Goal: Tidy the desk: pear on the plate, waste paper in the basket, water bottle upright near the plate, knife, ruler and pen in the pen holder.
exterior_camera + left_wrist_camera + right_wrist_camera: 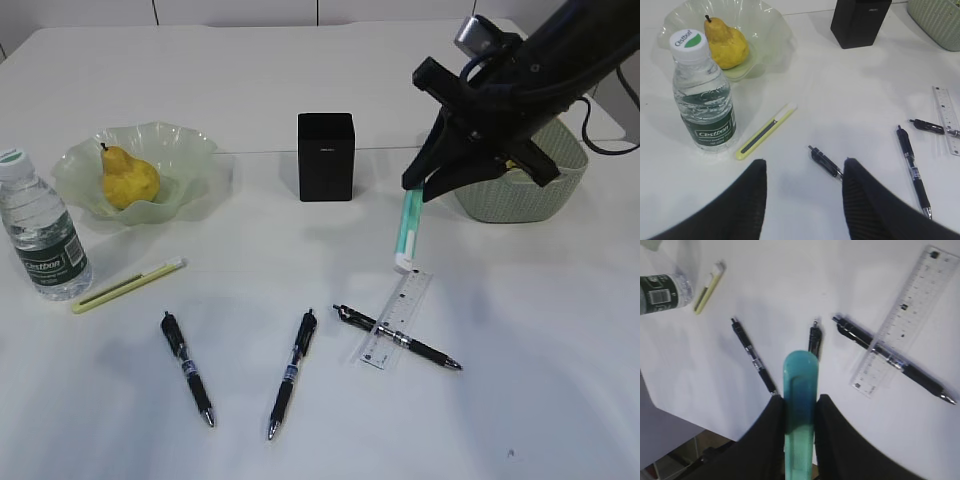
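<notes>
My right gripper (425, 190) (800, 397) is shut on a teal knife (410, 232) (801, 385), which hangs blade-end down above the desk (520, 400), between the black pen holder (325, 157) and the green basket (520, 200). Below it the clear ruler (397, 318) (905, 315) lies across a black pen (400, 338). The pear (128, 180) sits in the green plate (190, 150). The water bottle (45, 240) (702, 100) stands upright beside it. My left gripper (804, 162) is open over bare desk, a pen (825, 160) by its right finger.
A yellow-green knife (130, 285) (765, 132) lies flat near the bottle. Two more black pens (187, 368) (292, 372) lie at the front. A scrap of yellow shows inside the basket behind my right arm.
</notes>
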